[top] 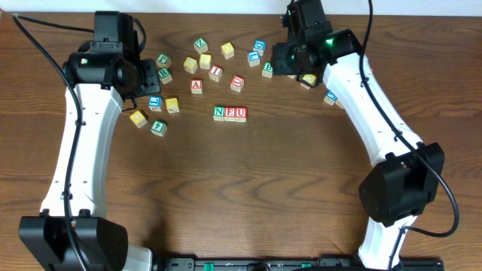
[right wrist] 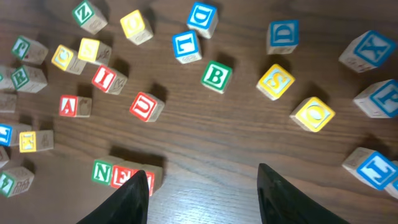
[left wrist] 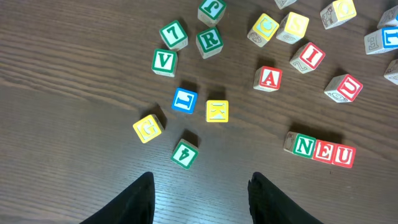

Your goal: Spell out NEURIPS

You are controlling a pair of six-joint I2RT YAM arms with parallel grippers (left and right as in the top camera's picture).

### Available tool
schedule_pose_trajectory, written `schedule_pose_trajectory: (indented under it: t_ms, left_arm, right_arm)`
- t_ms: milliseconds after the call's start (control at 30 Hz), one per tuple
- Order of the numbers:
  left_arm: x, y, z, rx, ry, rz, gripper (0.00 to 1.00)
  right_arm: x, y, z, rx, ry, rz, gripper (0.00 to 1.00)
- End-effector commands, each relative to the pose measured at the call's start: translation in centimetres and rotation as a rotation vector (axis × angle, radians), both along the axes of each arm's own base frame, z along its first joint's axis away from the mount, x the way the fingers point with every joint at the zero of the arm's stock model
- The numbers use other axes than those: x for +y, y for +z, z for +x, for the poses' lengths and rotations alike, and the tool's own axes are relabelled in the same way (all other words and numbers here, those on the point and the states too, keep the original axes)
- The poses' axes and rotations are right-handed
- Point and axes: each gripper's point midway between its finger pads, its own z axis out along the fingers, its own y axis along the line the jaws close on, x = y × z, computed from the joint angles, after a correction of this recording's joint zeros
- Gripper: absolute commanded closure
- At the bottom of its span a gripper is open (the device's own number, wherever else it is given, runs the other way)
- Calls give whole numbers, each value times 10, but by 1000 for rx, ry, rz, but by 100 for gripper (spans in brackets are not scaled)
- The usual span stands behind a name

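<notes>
N-E-U row of small wooden letter cubes (top: 230,114) is set on the dark worktop (top: 286,188). Green-lettered wooden R cube (left wrist: 210,40), in the left cluster, is needed next. Left gripper (left wrist: 200,186), part open and empty, should be squared over it, neighbouring cubes (left wrist: 174,34) avoided. Right gripper (right wrist: 202,183) likewise open, empty.

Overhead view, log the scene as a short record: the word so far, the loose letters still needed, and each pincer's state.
spelled row: N, E, U, side by side, mid-table
R cube: loose, green letter, left cluster
I cube: loose, red letter, turned askew
S cube: loose, yellow face, right cluster
P: not made out in any view
left pincer: open, empty
right pincer: open, empty
</notes>
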Motion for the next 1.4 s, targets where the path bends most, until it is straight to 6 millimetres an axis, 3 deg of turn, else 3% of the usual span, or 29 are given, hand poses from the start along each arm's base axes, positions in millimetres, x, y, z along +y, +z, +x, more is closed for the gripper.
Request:
schedule_pose_trajectory:
  t_ms: [0,400,633,700,1033,1367]
  left_arm:
    - [2,3,1,-5,-4,9,52]
    - [1,3,1,-6,-4,8,52]
    - [1,3,1,-6,-4,8,51]
    - [1,3,1,-6,-4,8,44]
    - [1,3,3,-12,13,0,44]
    - [1,11,15,-73,92,-46,43]
  right_arm:
    - [-20,6,8,-11,-60,-11,49]
    - [-94,-9,3,105,-217,-35,48]
    - [-118,-13,-3,148,-264,-45,43]
    - [-120,-14,-4,155,-269,-46,43]
    - [-121,-14,-3,148,-246,-57,41]
    - [-96,-11,-3,123,-171,-61,37]
